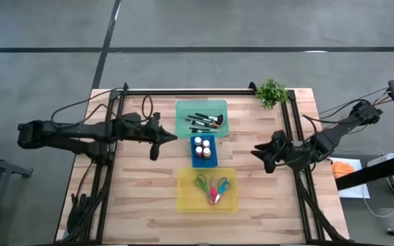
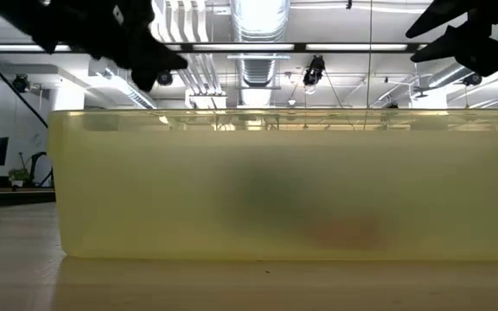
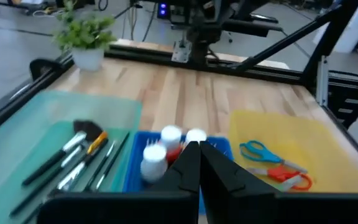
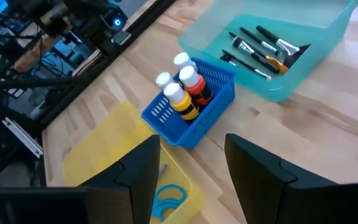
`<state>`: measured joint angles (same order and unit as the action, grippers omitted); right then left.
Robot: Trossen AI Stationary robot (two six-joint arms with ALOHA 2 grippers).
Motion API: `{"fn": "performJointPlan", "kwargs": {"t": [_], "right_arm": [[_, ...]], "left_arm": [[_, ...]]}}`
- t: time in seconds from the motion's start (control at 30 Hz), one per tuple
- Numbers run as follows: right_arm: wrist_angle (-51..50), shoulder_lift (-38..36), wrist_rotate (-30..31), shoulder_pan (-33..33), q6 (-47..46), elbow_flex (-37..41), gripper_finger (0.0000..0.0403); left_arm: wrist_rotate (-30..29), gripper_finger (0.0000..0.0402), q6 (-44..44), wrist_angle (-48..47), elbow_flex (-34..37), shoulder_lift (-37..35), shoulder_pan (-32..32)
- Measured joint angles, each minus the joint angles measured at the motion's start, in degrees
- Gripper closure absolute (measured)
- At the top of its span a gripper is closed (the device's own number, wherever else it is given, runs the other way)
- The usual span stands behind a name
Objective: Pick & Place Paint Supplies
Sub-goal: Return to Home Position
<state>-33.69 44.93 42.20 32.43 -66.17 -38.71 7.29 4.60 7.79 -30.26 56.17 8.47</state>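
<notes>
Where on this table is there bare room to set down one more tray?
Bare table wood lies left of the yellow bin, and between the blue bin and the open right pincer. Crowded: the centre column, where green tray, blue bin and yellow bin sit nearly end to end, the shut left pincer hovering beside it.

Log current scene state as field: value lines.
green tray: brushes lying inside
blue tray: four white-capped paint bottles, upright
yellow tray: three scissors with green, red and blue handles
left gripper: raised, left of the green and blue trays, jaws shut, empty
right gripper: raised, right of the trays, jaws open, empty
plant: back right table corner
</notes>
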Motion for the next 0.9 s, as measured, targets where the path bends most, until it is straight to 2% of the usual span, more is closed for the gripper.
{"fn": "performJointPlan", "kwargs": {"t": [0.17, 0.33, 0.53, 0.9], "right_arm": [[-0.3, -0.7, 1.3, -0.2, -1.3, -0.2, 0.0222], [-0.3, -0.7, 4.5, -0.2, -3.0, -1.4, 0.0222], [-0.3, -0.7, 7.7, -0.2, -3.9, -3.4, 0.0222], [-0.3, -0.6, 10.5, -0.2, -7.4, -4.7, 0.0222]], "left_arm": [[-0.5, 0.0395, 2.9, 6.8, 8.9, -4.3, 0.0], [-4.1, 0.0396, 4.9, 14.2, 16.3, -7.9, -1.7], [-8.7, 0.0396, 3.6, 14.4, 20.2, -12.3, -5.0], [-8.1, 0.0396, 2.7, 12.6, 28.3, -24.0, -5.5]]}}
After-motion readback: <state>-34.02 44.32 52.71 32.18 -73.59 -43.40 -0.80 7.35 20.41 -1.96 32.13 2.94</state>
